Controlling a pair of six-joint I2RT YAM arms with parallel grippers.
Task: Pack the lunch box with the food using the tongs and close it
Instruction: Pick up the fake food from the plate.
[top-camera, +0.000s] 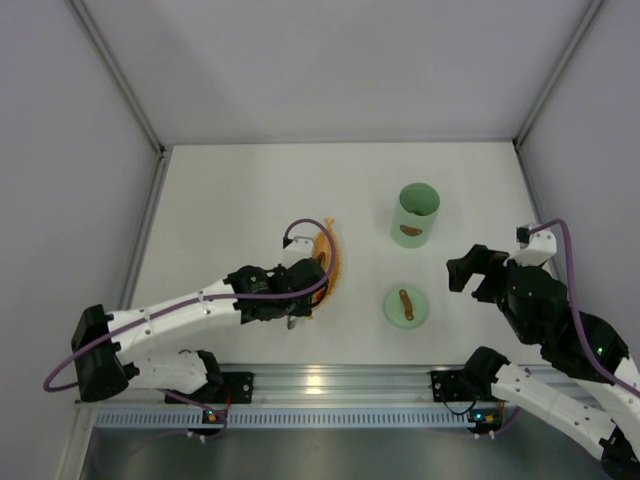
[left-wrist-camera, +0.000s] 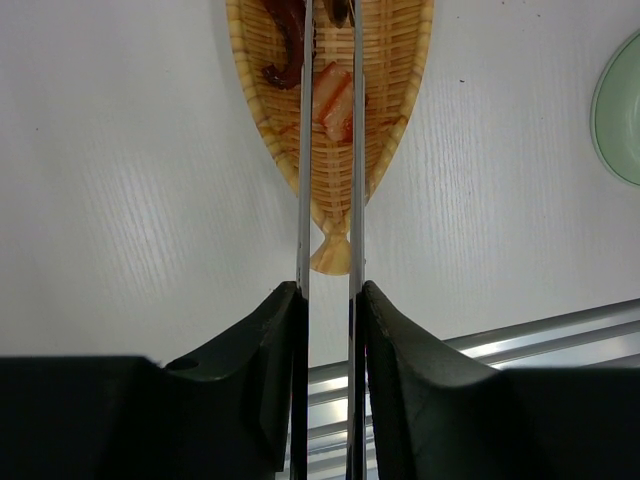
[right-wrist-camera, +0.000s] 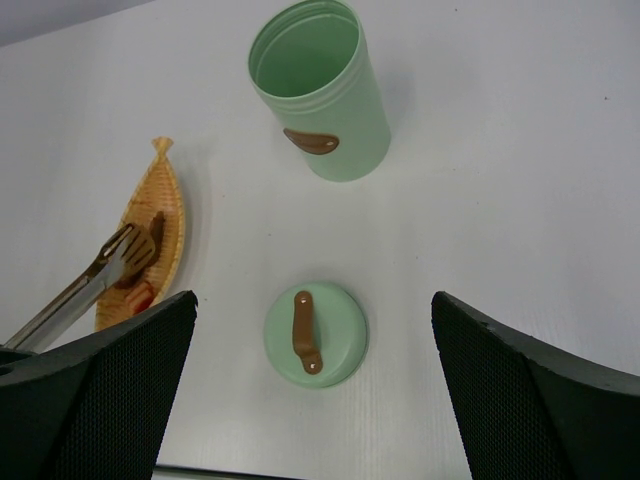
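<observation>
Left: I'm stretching the left gripper (left-wrist-camera: 328, 292) toward the tray (left-wrist-camera: 400, 60), clamping the tongs (left-wrist-camera: 304, 180) | Right: I'm hovering the right gripper (right-wrist-camera: 312, 300), splayed wide

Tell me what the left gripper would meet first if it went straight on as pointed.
The left gripper, shut on the tongs, points along the orange woven tray. Its tong tips would likely meet the brown food piece between them first; height above it is unclear.

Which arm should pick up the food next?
Left. The left tool grips the tongs, whose tips reach the food in the orange tray. The right tool hangs open and empty near the lid.
</observation>
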